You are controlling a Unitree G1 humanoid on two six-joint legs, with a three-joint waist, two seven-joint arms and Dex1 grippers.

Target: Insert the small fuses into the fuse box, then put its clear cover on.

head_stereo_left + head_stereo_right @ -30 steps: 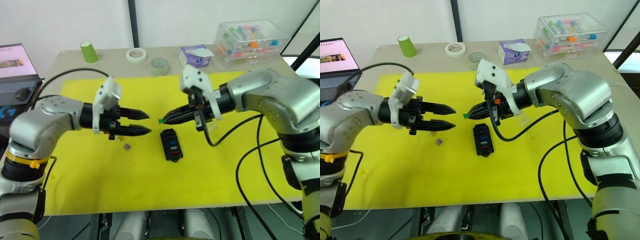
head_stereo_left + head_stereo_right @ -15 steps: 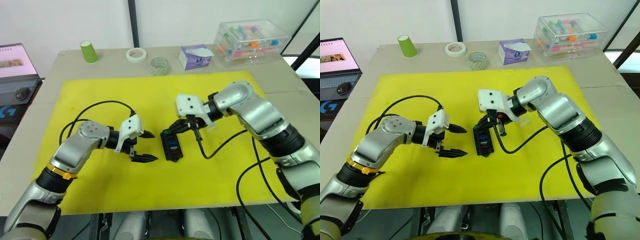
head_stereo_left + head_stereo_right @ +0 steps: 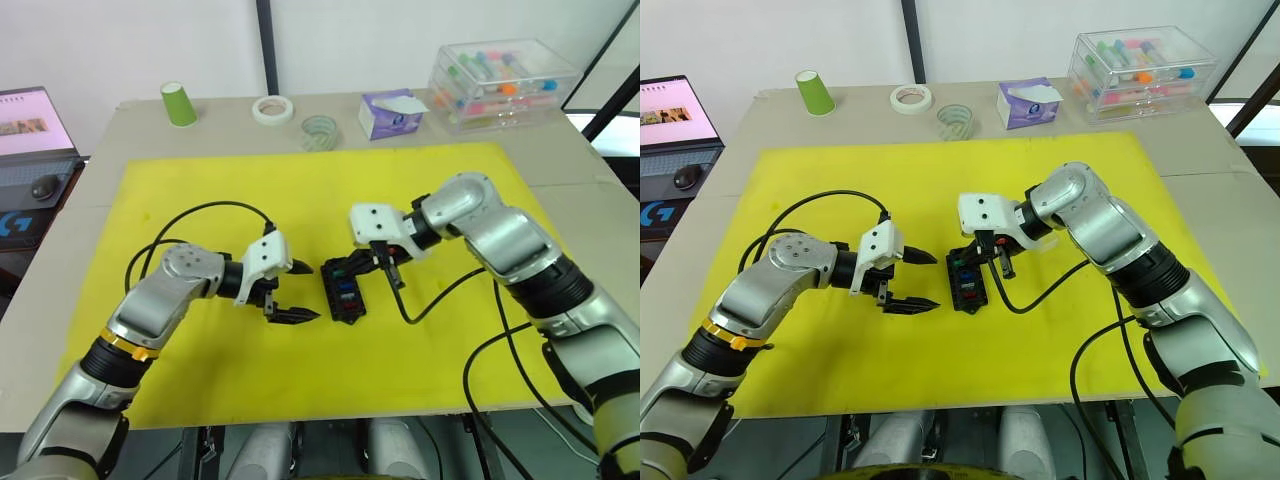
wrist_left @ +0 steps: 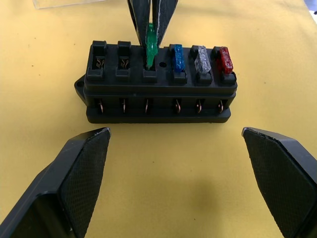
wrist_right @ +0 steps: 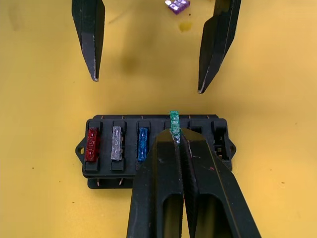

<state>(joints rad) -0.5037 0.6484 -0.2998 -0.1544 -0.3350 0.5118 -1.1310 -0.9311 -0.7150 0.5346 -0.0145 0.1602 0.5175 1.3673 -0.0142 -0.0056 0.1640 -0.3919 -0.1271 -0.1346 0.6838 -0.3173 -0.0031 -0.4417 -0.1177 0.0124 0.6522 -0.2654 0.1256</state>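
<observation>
The black fuse box (image 3: 343, 290) lies mid-mat on the yellow mat (image 3: 200, 200). Red (image 4: 224, 57), clear (image 4: 202, 58) and blue (image 4: 177, 57) small fuses sit in adjacent slots. My right gripper (image 5: 177, 136) is shut on a green fuse (image 5: 174, 121), whose lower end is in the slot beside the blue one. Two slots stand bare. My left gripper (image 3: 308, 292) is open, just left of the box, with nothing between its fingers. A purple fuse (image 5: 177, 5) lies loose on the mat behind the left gripper. An edge of the clear cover (image 4: 64, 3) shows beyond the box.
Along the table's back stand a green cup (image 3: 178, 103), a white tape roll (image 3: 271, 109), a clear tape roll (image 3: 319, 131), a purple tissue box (image 3: 391, 112) and a clear storage box (image 3: 500, 80). A laptop (image 3: 30, 130) sits at far left.
Both arms have come down from above the mat to the fuse box. The right gripper has brought the green fuse onto a slot. The left gripper stays open beside the box.
</observation>
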